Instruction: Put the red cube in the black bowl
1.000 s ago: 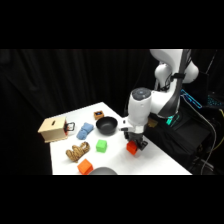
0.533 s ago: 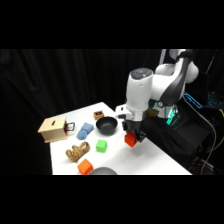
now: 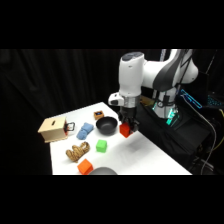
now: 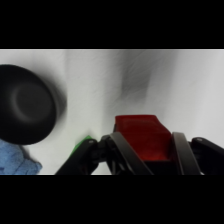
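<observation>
My gripper [image 3: 126, 129] is shut on the red cube [image 3: 124, 131] and holds it in the air above the table, just right of the black bowl [image 3: 106, 125]. In the wrist view the red cube [image 4: 141, 137] sits between the two black fingers, and the black bowl [image 4: 25, 105] lies at the left edge, empty. The cube's shadow falls on the white table below it.
A green cube [image 3: 101, 146] lies in front of the bowl, an orange cube [image 3: 84, 166] near the front edge beside a grey round dish [image 3: 102, 171]. A wooden box [image 3: 54, 129], a blue cloth [image 3: 85, 130] and a woven tan object [image 3: 77, 151] lie at the left.
The gripper has risen from the table with the red cube in it and moved left towards the black bowl. The arm has swung further over the table.
</observation>
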